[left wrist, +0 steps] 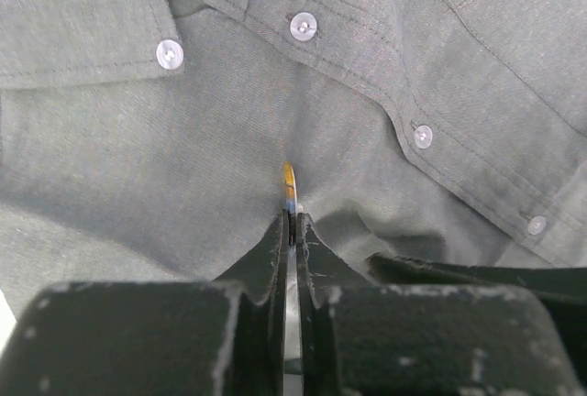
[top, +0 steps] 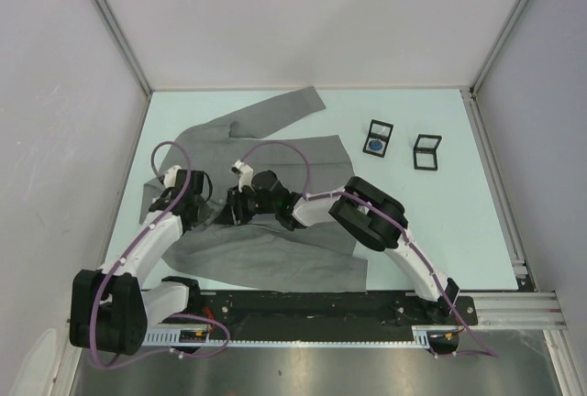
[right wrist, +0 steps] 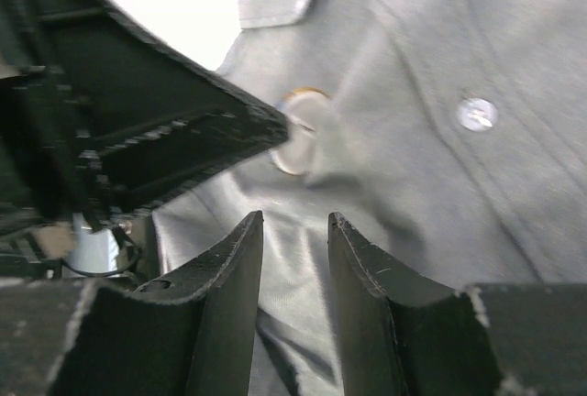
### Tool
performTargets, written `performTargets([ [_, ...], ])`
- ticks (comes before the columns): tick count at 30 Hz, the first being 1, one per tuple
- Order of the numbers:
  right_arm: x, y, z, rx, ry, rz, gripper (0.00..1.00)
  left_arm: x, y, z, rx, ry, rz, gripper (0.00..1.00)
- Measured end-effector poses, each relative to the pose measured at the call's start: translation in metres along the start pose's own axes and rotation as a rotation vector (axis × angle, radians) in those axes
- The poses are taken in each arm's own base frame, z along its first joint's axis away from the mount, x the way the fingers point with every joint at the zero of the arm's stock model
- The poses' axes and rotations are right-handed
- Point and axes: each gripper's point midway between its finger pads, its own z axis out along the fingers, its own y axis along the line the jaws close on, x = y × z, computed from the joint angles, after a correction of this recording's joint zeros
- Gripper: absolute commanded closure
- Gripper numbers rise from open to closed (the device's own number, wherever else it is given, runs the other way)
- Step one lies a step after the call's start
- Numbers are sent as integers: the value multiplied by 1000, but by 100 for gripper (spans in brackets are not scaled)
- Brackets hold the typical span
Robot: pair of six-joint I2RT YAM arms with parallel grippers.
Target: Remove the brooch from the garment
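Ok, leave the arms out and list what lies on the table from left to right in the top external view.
garment → small black case with a blue disc → second small black case

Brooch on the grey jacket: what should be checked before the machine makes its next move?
1. Left tool pinching the brooch: ok, it is shut on the brooch's edge.
2. Right tool free to help: ok, its jaws are apart and grip nothing.
3. Right tool aimed at the brooch: ok, the disc lies just past its fingertips.
4. Brooch's pin released from the garment: cannot tell. The fastening is hidden and the cloth puckers around it.
5. Black cases out of the arms' way: ok, both stand on the table to the right of the garment.
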Motion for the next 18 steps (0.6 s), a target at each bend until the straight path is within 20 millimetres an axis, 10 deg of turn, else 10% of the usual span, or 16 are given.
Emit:
performTargets([
  [18,4,14,20,-90,2,15,80,18,21,-8,-74,69,-84,52],
])
